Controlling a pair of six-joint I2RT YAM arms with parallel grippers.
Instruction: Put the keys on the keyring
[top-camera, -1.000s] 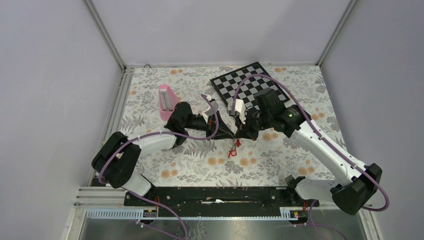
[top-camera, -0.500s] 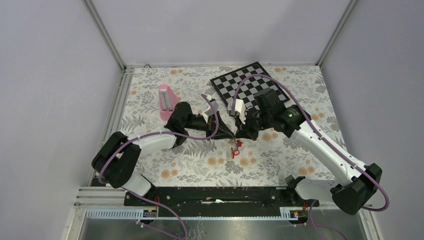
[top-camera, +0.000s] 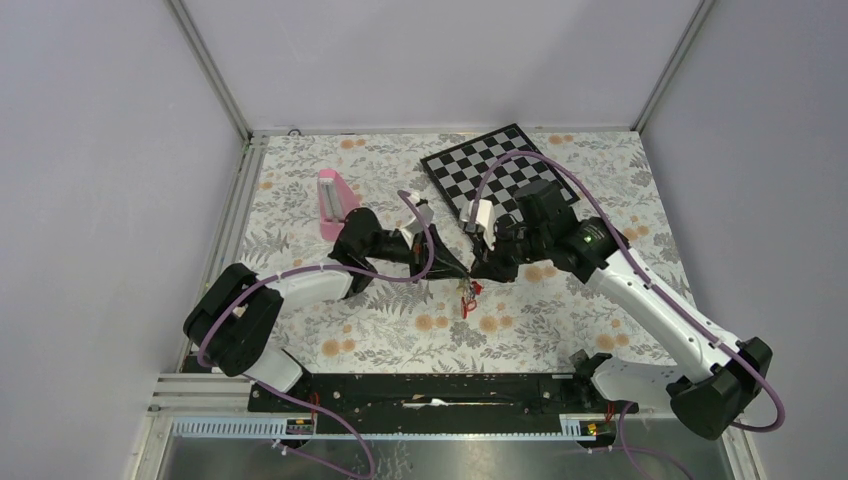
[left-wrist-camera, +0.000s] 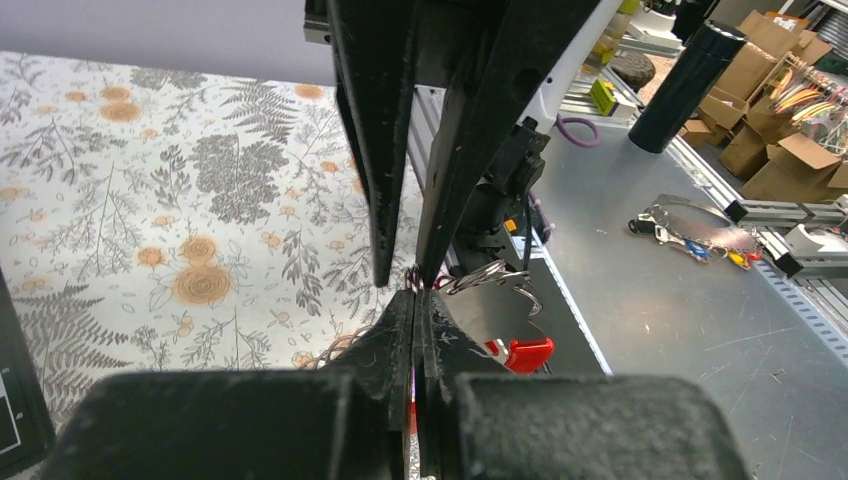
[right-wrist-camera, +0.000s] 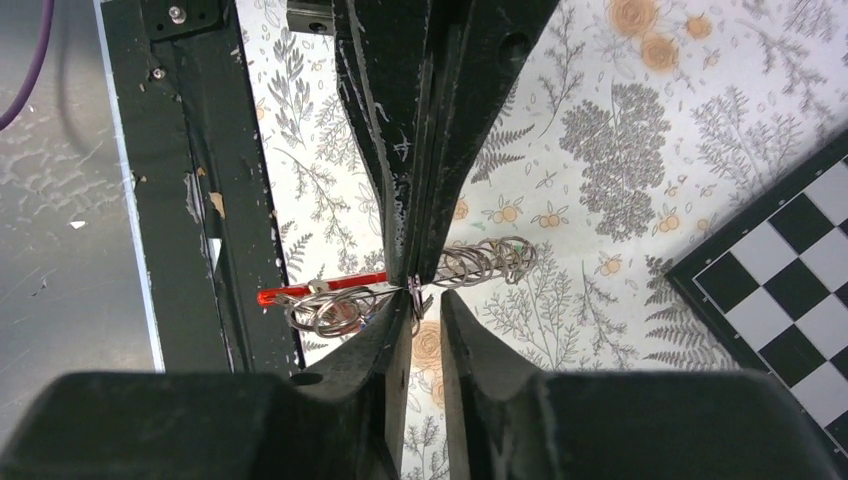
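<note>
My two grippers meet tip to tip above the middle of the table. My left gripper (top-camera: 455, 266) (left-wrist-camera: 418, 298) is shut on the keyring, whose red side (right-wrist-camera: 320, 292) sticks out beside its fingers (right-wrist-camera: 400, 120). The keyring hangs as a small red shape (top-camera: 466, 296) in the top view. Metal split rings (right-wrist-camera: 335, 312) and a coil of rings (right-wrist-camera: 488, 262) hang on it. A silver key with a red tag (left-wrist-camera: 528, 352) dangles by my left fingertips. My right gripper (top-camera: 478, 268) (right-wrist-camera: 428, 305) is narrowly open, with a small ring at its tips.
A pink block (top-camera: 335, 200) lies at the back left of the floral table. A checkerboard (top-camera: 500, 170) (right-wrist-camera: 780, 300) lies at the back, behind the right arm. The black base rail (top-camera: 440, 390) runs along the near edge.
Both grippers have stayed tip to tip. The right arm has shifted slightly, and the hanging red bunch has risen a little.
</note>
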